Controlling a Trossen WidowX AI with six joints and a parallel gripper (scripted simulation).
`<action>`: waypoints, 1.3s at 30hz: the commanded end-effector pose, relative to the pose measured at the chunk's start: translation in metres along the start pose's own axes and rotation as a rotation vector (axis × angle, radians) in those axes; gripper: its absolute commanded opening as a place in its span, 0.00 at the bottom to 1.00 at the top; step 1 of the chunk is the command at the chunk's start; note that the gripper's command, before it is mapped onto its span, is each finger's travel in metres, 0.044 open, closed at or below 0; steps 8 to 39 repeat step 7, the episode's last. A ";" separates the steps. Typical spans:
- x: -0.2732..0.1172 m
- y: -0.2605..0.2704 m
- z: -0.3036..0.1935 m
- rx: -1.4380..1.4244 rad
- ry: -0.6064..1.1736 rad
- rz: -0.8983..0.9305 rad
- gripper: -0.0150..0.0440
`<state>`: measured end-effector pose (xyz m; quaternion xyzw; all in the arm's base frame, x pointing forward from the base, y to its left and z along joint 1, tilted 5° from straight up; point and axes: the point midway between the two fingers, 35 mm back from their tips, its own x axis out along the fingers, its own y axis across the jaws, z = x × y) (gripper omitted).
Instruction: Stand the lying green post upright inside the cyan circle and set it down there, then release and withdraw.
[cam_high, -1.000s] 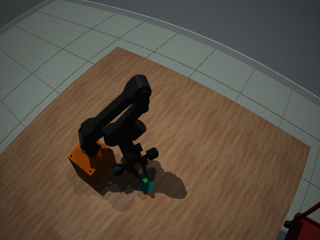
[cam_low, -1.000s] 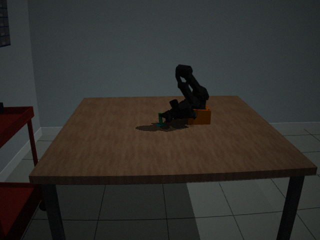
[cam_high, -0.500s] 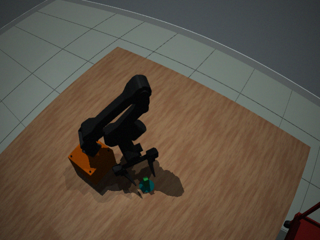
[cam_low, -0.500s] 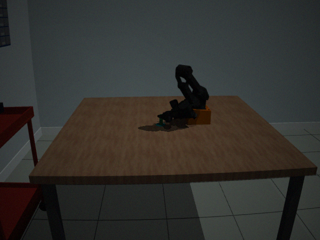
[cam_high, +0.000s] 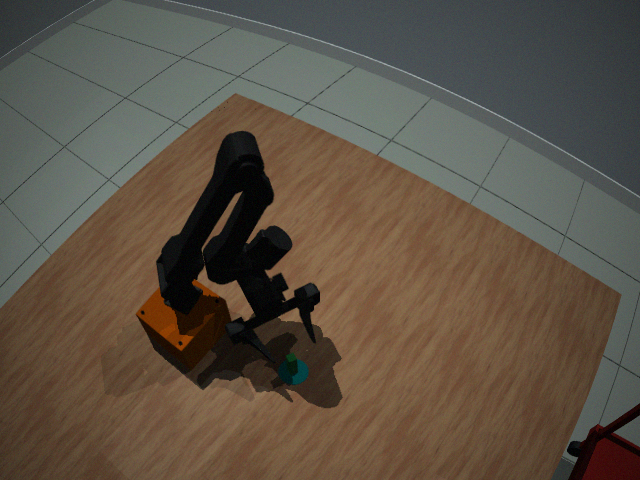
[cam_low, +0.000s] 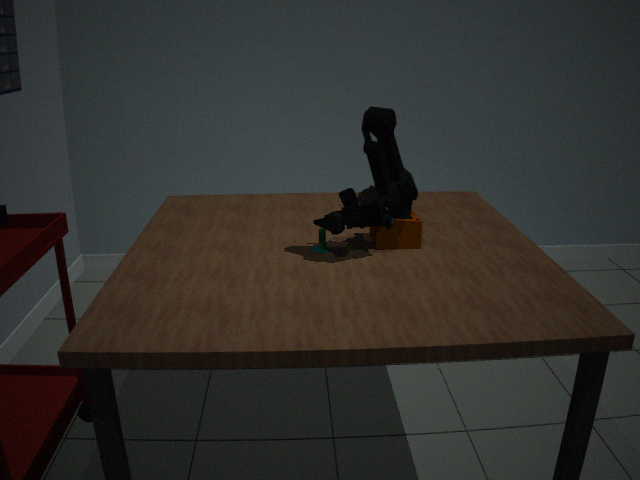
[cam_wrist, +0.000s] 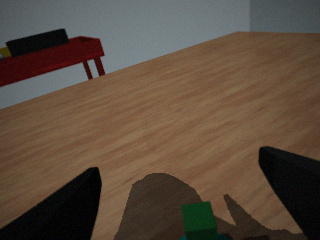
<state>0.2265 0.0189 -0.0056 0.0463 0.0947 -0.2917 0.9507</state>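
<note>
The green post (cam_high: 292, 363) (cam_low: 322, 239) (cam_wrist: 199, 219) stands upright on the cyan circle (cam_high: 301, 377) (cam_low: 316, 250). Its foot appears inside the circle's outline. My gripper (cam_high: 294, 351) (cam_wrist: 180, 165) is open and empty, its two black fingers spread wide. In the exterior view the visible fingertip is at about the height of the post's top or slightly above it. The post stands free of both fingers. In the wrist view the post's top shows low in the picture between the fingers, and most of the circle is cut off.
The orange base block (cam_high: 191, 345) (cam_low: 398, 235) of the arm stands close beside the circle on the wooden table (cam_high: 439, 310) (cam_low: 330, 310). The arm's shadow falls around the post. A red cart (cam_high: 612, 457) (cam_low: 31, 222) (cam_wrist: 55, 57) stands beyond the table's edge.
</note>
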 end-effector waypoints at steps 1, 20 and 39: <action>-0.002 0.002 0.009 -0.004 0.000 0.011 0.93; -0.006 0.003 0.023 -0.009 -0.006 0.023 0.93; -0.006 0.003 0.023 -0.009 -0.006 0.023 0.93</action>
